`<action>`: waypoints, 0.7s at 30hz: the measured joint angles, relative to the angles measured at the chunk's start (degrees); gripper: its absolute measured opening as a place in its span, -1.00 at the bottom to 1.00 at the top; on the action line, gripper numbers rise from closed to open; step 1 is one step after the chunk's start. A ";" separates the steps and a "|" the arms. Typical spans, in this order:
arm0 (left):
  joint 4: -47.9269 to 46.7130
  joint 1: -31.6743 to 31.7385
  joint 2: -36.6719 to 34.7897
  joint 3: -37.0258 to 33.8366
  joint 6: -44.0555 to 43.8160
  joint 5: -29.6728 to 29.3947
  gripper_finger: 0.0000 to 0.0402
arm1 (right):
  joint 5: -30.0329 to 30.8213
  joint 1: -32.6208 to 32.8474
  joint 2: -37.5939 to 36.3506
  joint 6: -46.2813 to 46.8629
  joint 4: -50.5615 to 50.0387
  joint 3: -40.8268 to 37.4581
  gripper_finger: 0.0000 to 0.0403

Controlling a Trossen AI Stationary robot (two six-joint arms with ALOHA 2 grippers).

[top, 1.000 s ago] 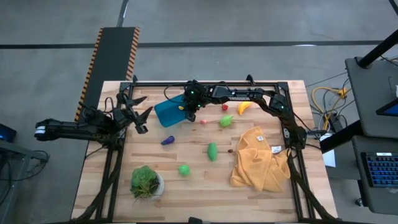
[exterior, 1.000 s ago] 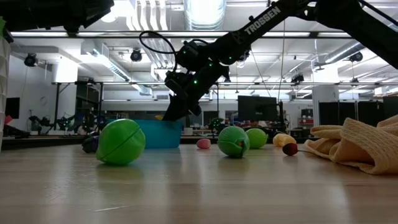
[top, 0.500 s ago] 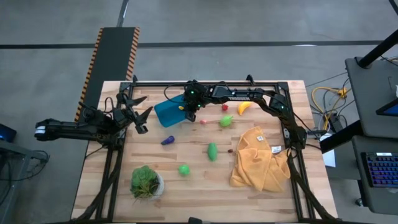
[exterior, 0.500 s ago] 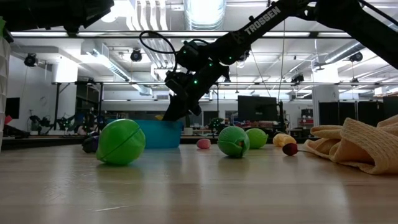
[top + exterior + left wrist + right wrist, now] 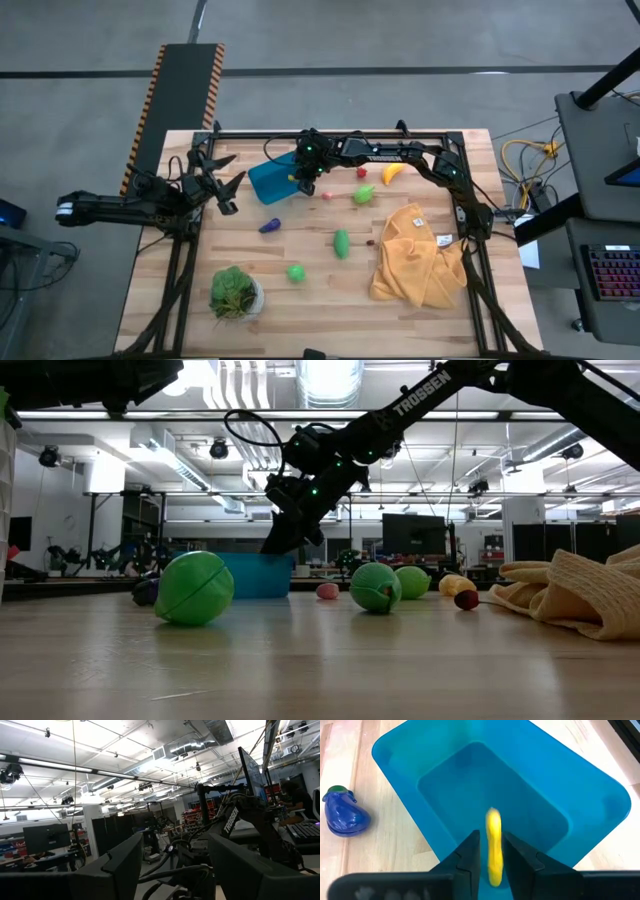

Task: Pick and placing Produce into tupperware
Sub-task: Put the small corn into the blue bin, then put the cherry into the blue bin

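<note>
The teal tupperware (image 5: pixel 272 180) stands at the far middle of the table. My right gripper (image 5: pixel 491 865) hangs over its open top, slanting down, fingers a little apart. A small yellow produce piece (image 5: pixel 493 851) shows blurred between them, above the tub's floor. A purple eggplant (image 5: pixel 270 226), green pieces (image 5: pixel 363 194) (image 5: pixel 341 243) (image 5: pixel 296 272), a yellow banana (image 5: pixel 392 172) and small red pieces (image 5: pixel 362 172) lie on the table. My left gripper (image 5: pixel 225 190) waits open at the left edge, raised. My right gripper has the yellow piece (image 5: pixel 493 845) upright between its two fingers (image 5: pixel 470 857), which slant down from the table's right side over the tub. A thin gap shows beside the piece, and I cannot tell whether the fingers touch it. It is clear of the tub's floor.
A mustard-yellow cloth (image 5: pixel 415 260) lies crumpled at the right. A leafy plant in a white pot (image 5: pixel 235 292) stands near the front left. Bare wood lies between the eggplant and the green pieces.
</note>
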 joint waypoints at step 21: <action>0.00 -0.01 0.00 0.00 0.00 0.00 0.04 | -7.89 0.02 0.00 2.93 8.77 -0.02 -0.52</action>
